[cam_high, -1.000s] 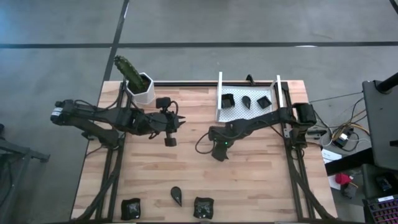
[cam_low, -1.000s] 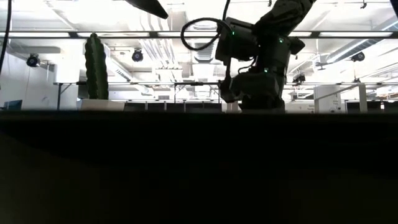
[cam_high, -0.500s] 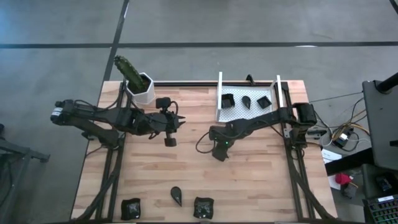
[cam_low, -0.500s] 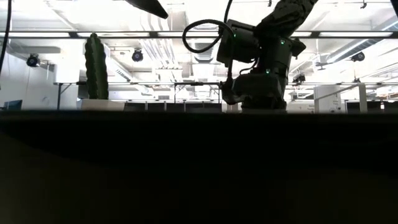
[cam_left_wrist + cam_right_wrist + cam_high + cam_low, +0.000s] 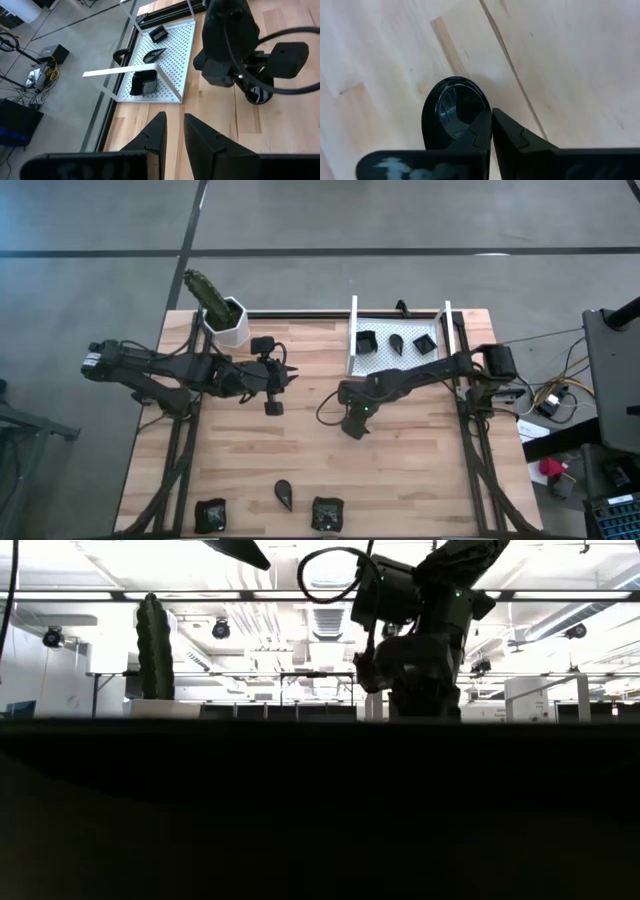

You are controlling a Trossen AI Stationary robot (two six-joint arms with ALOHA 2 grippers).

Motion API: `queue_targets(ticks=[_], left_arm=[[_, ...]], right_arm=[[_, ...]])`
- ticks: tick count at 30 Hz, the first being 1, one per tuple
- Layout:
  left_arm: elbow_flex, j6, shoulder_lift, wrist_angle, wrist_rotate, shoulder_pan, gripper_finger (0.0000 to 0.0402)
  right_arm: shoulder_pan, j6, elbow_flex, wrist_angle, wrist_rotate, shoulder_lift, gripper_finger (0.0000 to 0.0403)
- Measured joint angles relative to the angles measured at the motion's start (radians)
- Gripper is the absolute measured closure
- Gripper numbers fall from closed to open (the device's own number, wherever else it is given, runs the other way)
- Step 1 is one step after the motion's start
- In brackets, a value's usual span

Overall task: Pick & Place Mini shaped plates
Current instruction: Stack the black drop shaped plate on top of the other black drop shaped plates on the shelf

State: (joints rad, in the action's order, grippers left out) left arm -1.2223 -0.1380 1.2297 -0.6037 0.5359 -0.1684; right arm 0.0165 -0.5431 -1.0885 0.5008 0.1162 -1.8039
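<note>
At mid-table, right gripper [image 5: 491,131] pinching a teardrop plate [image 5: 451,117].

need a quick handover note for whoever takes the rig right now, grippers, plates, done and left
Right gripper: shut on the rim of a mini plate, mid-table.
Left gripper: open, empty, hovering left of centre.
Done: three plates in the white tray: square, teardrop, square.
Left: tray the gripped plate, then the three at the table's near edge: square, teardrop, square.

white hexagonal pot [image 5: 232,327] with green cactus [image 5: 203,291] at table's [image 5: 420,480] far left corner, cables [image 5: 545,395] off right edge
</note>
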Motion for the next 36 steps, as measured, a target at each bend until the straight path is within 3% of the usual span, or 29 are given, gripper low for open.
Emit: queue_targets(ticks=[9, 12, 21, 30, 36], left_arm=[[0.0, -0.004, 0.0, -0.004, 0.0, 0.0, 0.0339], [0.0, -0.01, 0.0, -0.005, 0.0, 0.0, 0.0339], [0.0, -0.026, 0.0, -0.004, 0.0, 0.0, 0.0339], [0.0, -0.043, 0.0, -0.002, 0.0, 0.0, 0.0339], [0.0, -0.046, 0.0, -0.002, 0.0, 0.0, 0.0339]], right_arm=[[-0.049, -0.088, 0.0, 0.189, -0.014, 0.164, 0.0394], [-0.086, -0.145, 0.0, 0.261, -0.064, 0.253, 0.0394], [-0.297, -0.412, 0.005, 0.468, -0.21, 0.432, 0.0394], [-0.612, -0.391, 0.006, 0.451, -0.233, 0.363, 0.0394], [-0.739, -0.313, 0.002, 0.396, -0.232, 0.251, 0.0394]])
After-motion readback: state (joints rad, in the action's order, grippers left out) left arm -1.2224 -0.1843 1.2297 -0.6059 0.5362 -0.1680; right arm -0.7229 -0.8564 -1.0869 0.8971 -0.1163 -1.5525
